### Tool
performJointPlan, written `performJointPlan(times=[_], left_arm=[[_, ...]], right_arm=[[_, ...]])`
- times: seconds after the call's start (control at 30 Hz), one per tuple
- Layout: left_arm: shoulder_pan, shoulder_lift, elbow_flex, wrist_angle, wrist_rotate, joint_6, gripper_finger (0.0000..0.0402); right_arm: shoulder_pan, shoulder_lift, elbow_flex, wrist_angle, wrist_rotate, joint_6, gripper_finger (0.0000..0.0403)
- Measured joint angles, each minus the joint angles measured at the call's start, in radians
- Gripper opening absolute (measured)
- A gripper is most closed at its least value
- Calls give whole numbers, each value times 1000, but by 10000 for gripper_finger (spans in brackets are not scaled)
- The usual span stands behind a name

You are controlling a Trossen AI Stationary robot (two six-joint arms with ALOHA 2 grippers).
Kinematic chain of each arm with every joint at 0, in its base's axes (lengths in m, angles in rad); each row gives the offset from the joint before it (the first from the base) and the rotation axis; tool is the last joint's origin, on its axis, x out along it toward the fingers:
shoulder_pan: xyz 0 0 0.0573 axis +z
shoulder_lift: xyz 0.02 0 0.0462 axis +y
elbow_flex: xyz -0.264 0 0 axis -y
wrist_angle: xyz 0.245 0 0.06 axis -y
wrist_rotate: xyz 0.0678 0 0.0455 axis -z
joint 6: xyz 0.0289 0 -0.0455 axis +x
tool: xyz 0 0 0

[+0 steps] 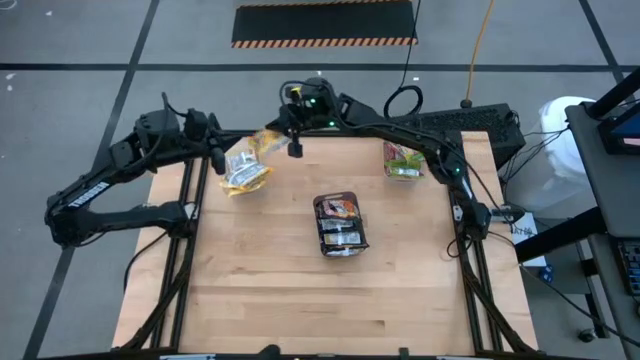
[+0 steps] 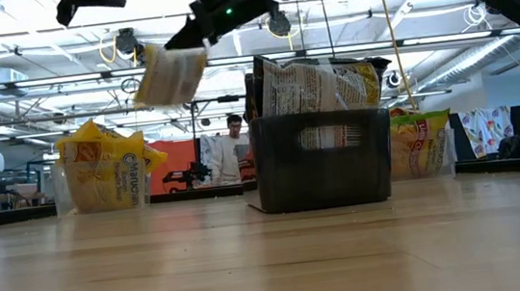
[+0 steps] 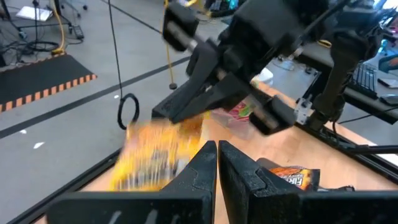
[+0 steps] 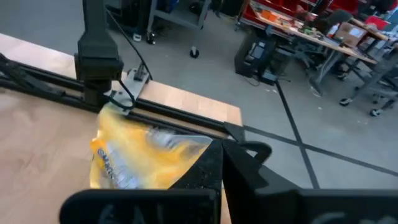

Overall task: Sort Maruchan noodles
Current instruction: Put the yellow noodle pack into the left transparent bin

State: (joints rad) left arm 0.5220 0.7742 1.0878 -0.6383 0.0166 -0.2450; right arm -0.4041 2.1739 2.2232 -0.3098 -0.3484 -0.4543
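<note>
The right gripper [image 1: 272, 143] is clamped on one yellow noodle packet [image 1: 265, 143], holding it in the air above the table's far left part, just beside the clear tub of yellow packets [image 1: 245, 172]. In the low view the packet [image 2: 171, 75] hangs tilted and blurred, well above the tabletop; its print cannot be read. The right arm reaches in from the table's right side, bends at the far edge and stretches leftward across it.

The left gripper [image 3: 217, 163] has its fingers pressed almost together with nothing between them. It sits off the table's far left corner, pointing toward the right gripper and its packet, with the left arm folded back along the left edge.

On the yellow packets in the left tub [image 2: 103, 172] the word "Maruchan" shows. A dark grey tray [image 1: 340, 225] at the table's centre holds pale, dark-edged packets standing upright; their small print is unreadable. A second clear tub [image 1: 403, 161] near the far right holds green-edged pink packets. The wooden table [image 1: 330, 300] is bare toward the front.
</note>
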Motion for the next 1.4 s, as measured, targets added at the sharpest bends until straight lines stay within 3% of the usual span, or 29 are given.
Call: performJointPlan(times=[0.27,0.7,1.1,1.4], left_arm=[[0,-54,0,-11,-2,-3,21],[0,-52,0,-16,-2,-3,21],[0,92,0,-15,10,88,21],[0,258,0,22,16,134,8]], right_arm=[[19,79,40,51,-3,25,0],[23,66,41,30,-11,21,0],[11,-95,41,-198,203,-145,0],[-18,-254,40,-331,446,-224,0]])
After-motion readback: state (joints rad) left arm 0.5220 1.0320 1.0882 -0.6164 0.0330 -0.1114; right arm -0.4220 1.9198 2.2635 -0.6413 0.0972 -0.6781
